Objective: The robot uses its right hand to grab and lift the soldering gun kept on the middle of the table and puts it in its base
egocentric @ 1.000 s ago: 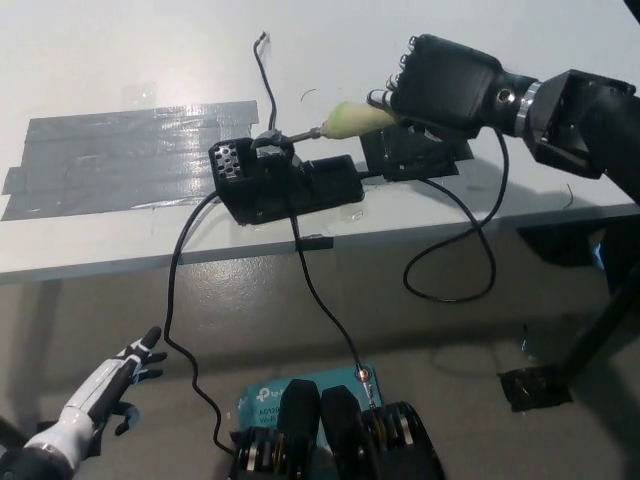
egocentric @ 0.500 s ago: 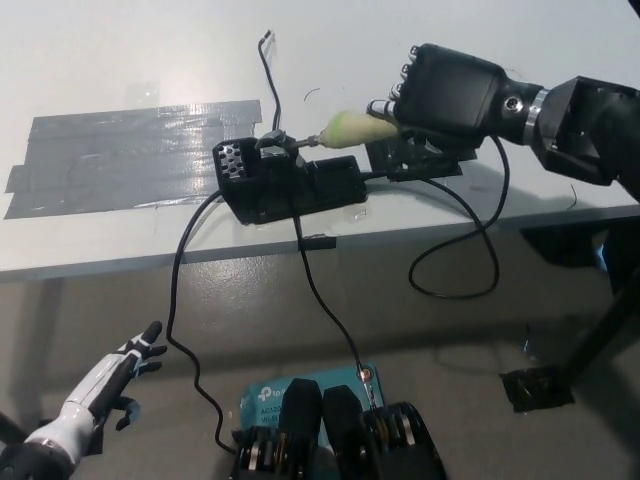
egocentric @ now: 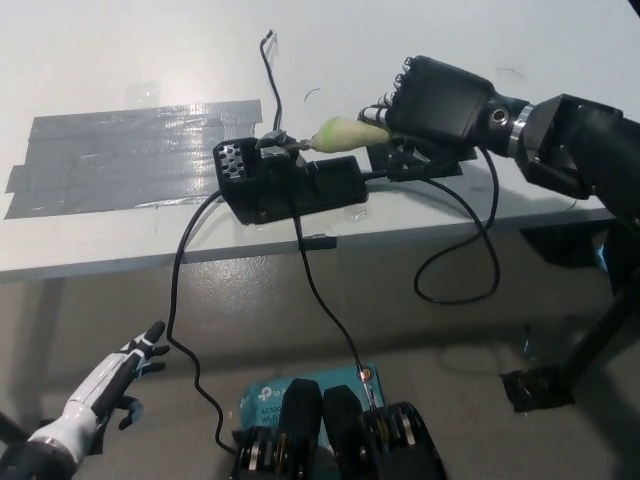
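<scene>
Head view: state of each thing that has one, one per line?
soldering gun: held by its pale grip, metal tip at the base's holder
base: flat on the table, near the front edge
right hand: shut on the soldering gun
left hand: open, resting low, below the table edge
black cable: slack, looping off the table edge

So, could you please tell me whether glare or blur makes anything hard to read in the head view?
Head view: overhead light glares off the grey tape patch and washes out the white table. The black base and black right hand lose detail in shadow. The pale soldering gun handle reads clearly. The left hand, low at left, is slightly soft.
</scene>
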